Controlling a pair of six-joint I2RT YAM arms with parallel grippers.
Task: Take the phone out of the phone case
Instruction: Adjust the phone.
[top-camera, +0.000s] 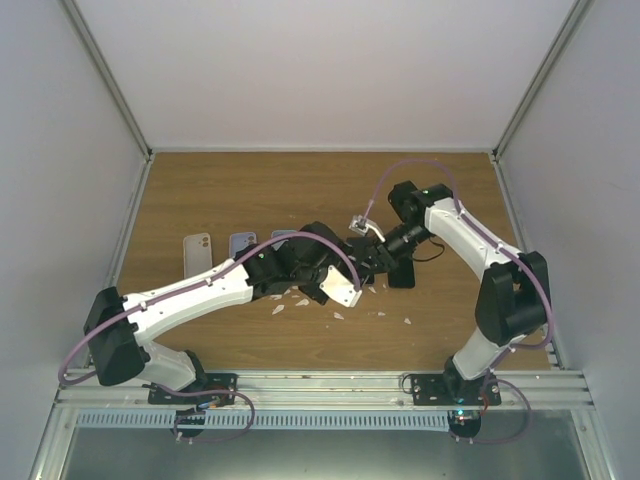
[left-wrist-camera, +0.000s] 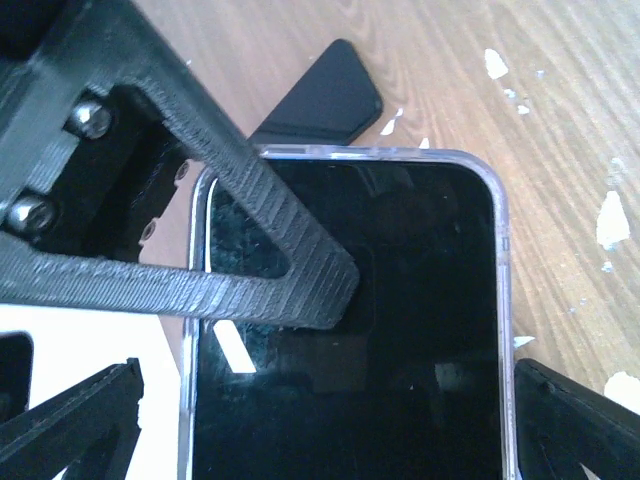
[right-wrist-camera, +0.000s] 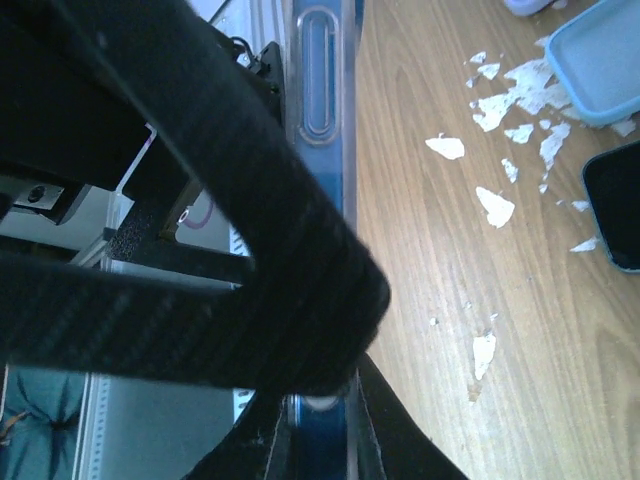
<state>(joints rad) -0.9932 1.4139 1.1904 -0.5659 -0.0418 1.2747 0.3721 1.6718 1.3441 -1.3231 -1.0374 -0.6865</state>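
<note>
Running bottom to top through the left wrist view, the long axis of the phone (left-wrist-camera: 400, 380) is shown with the dark screen turned to the camera and a rounded end toward the far table (left-wrist-camera: 520, 150). The clear phone case (left-wrist-camera: 503, 250) is wrapped round its rim, and the near end is cut off. The left gripper (left-wrist-camera: 328, 400) is open across the case's width, with one finger (left-wrist-camera: 575, 420) near the right edge. A finger (left-wrist-camera: 260, 270) of the right gripper (top-camera: 378, 252) is laid over the screen's upper left corner.

In the right wrist view the case is seen edge-on, upright in the picture. Much is blocked by a black finger, but that gripper's fingers are closed on the case. White scraps (right-wrist-camera: 495, 205) and a light blue case (right-wrist-camera: 600, 60) are seen on the wood.

From the top camera the cased phone is hidden where both grippers meet.
</note>
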